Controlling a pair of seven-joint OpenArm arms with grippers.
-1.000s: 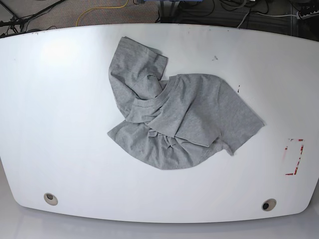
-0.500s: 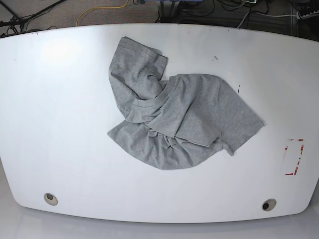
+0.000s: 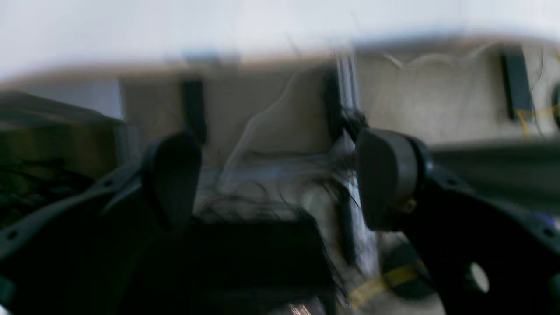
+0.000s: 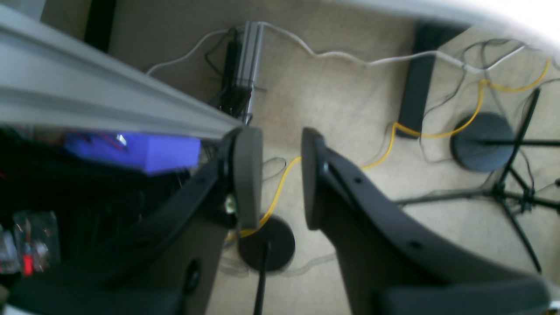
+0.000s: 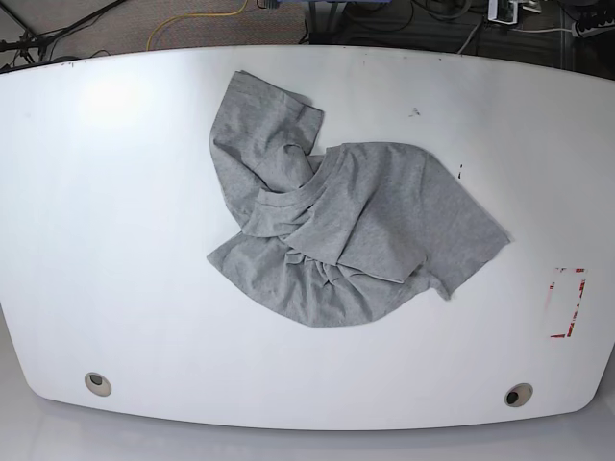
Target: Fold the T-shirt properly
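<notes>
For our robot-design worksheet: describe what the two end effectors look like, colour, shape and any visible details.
Both are matte black plastic. The left end effector has two curved arms ending in rounded, paddle-like fingertips, though the view is blurred. The right end effector has flat grey-faced pads on curved black arms dotted with small holes.

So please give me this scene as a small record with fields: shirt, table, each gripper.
shirt: T-shirt, grey, crumpled, unfolded, mid-table
lettering: none visible
table: white table, red marking near one end
left gripper: open, empty, off the table, view blurred
right gripper: open, narrow gap, empty, above floor with cables
arms in base view: a small part of one at the top edge
</notes>
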